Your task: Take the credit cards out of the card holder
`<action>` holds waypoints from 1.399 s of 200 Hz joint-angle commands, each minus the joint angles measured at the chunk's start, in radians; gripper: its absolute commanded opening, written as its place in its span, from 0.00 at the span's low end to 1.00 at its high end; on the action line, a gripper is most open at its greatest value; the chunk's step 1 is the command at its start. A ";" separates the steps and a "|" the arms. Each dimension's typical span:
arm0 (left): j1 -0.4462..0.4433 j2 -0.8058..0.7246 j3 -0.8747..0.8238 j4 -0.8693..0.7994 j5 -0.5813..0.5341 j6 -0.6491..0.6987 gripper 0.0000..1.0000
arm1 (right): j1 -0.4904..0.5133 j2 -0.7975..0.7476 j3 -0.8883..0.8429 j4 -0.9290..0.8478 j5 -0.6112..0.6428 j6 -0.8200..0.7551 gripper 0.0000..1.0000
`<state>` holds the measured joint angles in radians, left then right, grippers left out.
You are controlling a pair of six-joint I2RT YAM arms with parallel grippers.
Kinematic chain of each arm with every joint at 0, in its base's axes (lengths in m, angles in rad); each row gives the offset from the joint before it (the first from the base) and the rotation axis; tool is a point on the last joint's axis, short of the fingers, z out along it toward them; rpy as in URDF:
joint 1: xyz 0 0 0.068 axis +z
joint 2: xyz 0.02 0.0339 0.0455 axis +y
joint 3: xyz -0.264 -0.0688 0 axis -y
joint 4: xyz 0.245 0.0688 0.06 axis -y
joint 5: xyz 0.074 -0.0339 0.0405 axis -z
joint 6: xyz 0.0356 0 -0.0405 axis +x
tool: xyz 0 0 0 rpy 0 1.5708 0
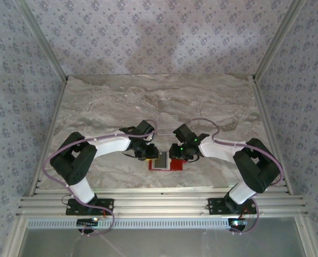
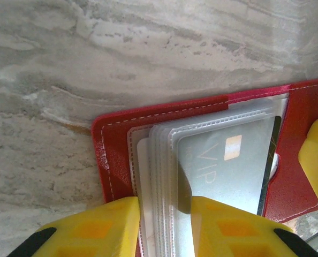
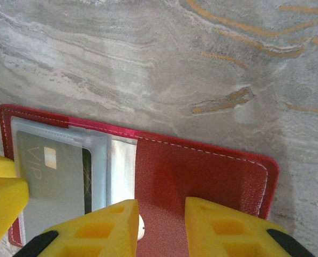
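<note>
Your left jaws are parted just a little. The yellow fingers [image 2: 89, 227] sit either side of the left edge of the stack of clear sleeves [image 2: 159, 160] in the left half of the card holder [image 1: 167, 161]. The fingers hide the contact, so I can't tell whether they're pinching a sleeve or just over it.

Your right jaws have a similar narrow gap. Their fingers [image 3: 228, 230] are over the plain red right half of the holder with nothing between them. I can't say if they press on it.

The holder lies spread flat on the marble table [image 1: 148, 101], about mid-width on the near side, between the left arm [image 1: 108, 143] and the right arm [image 1: 223, 149].

One of the credit cards [image 2: 228, 166], pale grey and marked VIP, is inside the top sleeve. The dark strip [image 3: 86, 179] beside it might be another card, too hard to make out. A small notch in the red pocket's edge, with white showing through, is half hidden by a right finger.
</note>
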<state>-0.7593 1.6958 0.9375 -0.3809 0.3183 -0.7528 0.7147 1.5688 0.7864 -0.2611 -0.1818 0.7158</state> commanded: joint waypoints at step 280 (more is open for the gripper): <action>0.001 0.001 -0.021 -0.024 0.000 0.011 0.29 | 0.082 0.071 0.057 -0.065 0.028 0.050 0.24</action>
<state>-0.7593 1.6958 0.9321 -0.3729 0.3218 -0.7521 0.7929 1.6306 0.8425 -0.2722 -0.2047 0.7673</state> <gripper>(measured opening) 0.292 0.248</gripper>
